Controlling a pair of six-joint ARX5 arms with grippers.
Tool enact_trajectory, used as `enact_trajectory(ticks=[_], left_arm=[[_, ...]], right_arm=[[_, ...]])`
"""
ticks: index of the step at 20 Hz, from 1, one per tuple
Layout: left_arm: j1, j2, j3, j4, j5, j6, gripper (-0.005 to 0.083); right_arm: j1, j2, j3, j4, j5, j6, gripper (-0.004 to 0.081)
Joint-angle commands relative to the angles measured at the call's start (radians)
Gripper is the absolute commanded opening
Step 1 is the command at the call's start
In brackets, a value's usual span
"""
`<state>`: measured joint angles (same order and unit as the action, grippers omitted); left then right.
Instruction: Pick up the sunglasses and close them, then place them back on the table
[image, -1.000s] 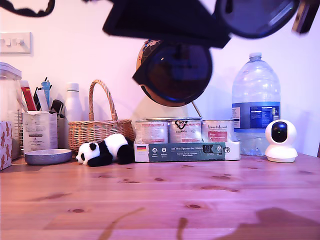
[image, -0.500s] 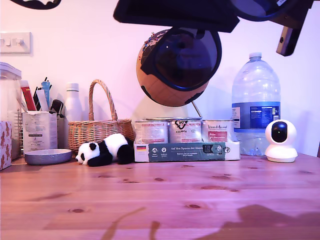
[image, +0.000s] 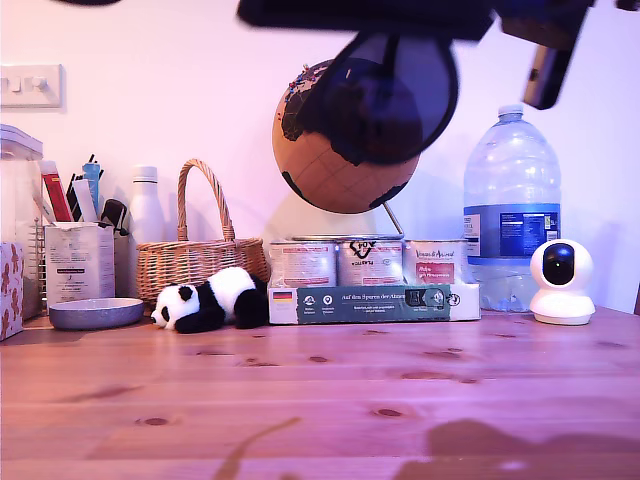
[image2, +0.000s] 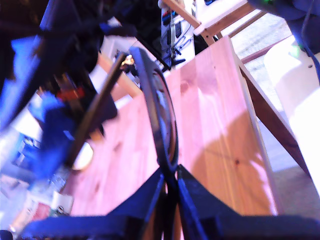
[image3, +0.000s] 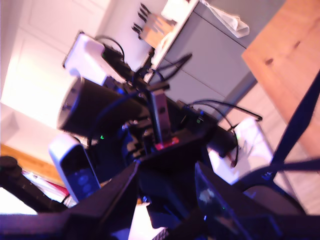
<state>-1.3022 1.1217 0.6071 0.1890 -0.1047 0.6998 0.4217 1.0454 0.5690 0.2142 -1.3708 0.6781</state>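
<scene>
The sunglasses (image: 395, 100) hang high above the counter (image: 320, 400), in front of the globe (image: 330, 175) in the exterior view, one dark lens facing the camera. The first hand (image2: 170, 185) pinches the frame's rim edge-on, probably to hold the frame steady while a temple is folded. The second hand (image3: 167, 200) faces it with its fingers spread and nothing between them; a dark temple runs just beside it. Judging by this, closing is not yet done, and the height leaves room to swing the temples.
</scene>
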Motion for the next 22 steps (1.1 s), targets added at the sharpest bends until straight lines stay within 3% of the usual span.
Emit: enact_trajectory(ticks=[1,7,11,17,20,22], left_arm=[[0.0,0.002,-0.006,0.027,-0.001,0.017,-0.0023],[0.0,0.002,-0.005,0.086,-0.012,0.043,-0.0023],[-0.001,0.002,-0.005,0.088,-0.012,0.042,-0.0023],[-0.001,0.002,-0.005,0.064,-0.019,0.042,-0.0023],[-0.006,0.0,-0.005,0.091,-0.019,0.041,-0.0023],[-0.015,-0.013,-0.005,0.126,-0.016,0.039,-0.0023]], right_arm=[[0.026,0.014,-0.005,-0.025,0.014,-0.029,0.0315],[0.069,0.051,-0.005,-0.115,0.046,-0.104,0.0314],[0.063,0.051,-0.004,-0.03,0.066,-0.101,0.0314],[-0.096,0.051,0.003,0.045,0.076,-0.087,0.0314],[-0.176,0.051,0.003,0.036,0.194,-0.142,0.0284],[-0.185,0.051,0.003,0.032,0.262,-0.172,0.0246]])
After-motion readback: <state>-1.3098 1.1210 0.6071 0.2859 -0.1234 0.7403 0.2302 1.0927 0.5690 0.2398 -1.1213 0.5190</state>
